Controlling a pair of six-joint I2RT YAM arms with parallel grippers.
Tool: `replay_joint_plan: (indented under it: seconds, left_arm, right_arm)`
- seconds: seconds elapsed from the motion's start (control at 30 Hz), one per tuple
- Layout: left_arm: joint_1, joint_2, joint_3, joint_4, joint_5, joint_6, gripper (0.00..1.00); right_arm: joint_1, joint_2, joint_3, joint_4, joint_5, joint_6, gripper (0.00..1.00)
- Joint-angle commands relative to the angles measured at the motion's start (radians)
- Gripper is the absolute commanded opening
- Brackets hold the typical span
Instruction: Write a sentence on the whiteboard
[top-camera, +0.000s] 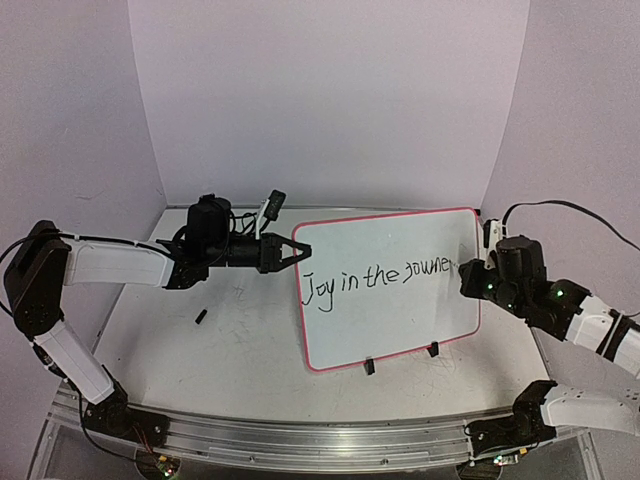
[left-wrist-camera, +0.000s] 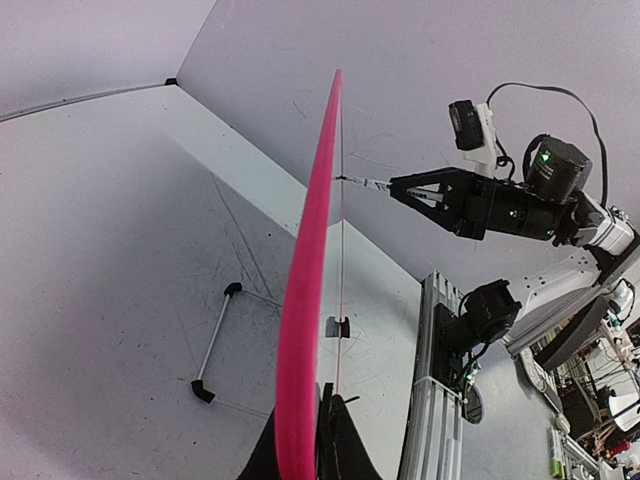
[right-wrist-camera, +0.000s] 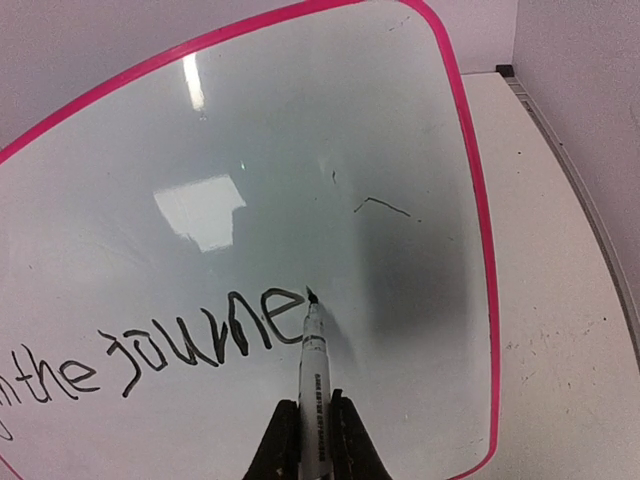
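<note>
Seen from above, the whiteboard (top-camera: 390, 290) stands tilted up on the bench (top-camera: 230, 340) right of centre, with its two clips (top-camera: 369, 366) on the near edge at 6 o'clock and the left end effector (top-camera: 295, 250) clamped on its 9 o'clock edge. The right end effector (top-camera: 462, 268) sits at the board's 3 o'clock side, gripping a marker (right-wrist-camera: 312, 370) whose tip touches the board at the end of the written line (top-camera: 380, 277). A small object (top-camera: 200, 317) lies on the bench well apart, toward the board's 9 o'clock, just in front of the left arm (top-camera: 120, 262).

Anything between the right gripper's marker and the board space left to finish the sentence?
Nothing visible. The marker tip sits on the whiteboard just after "journe"; the surface rightward to the pink border is bare, bar faint marks higher up.
</note>
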Motion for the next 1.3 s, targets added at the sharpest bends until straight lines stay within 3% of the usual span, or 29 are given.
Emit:
replay_joint_plan:
  seconds: [0.0, 1.27]
  left_arm:
    - [-0.007, 0.027, -0.015, -0.109, -0.128, 0.094, 0.0]
    - [-0.015, 0.03, -0.01, -0.109, -0.128, 0.094, 0.0]
  right_arm:
    - [-0.004, -0.012, -0.024, -0.027, 0.019, 0.013, 0.0]
    - [-0.005, 0.035, 0.066, 0.014, 0.083, -0.03, 0.0]
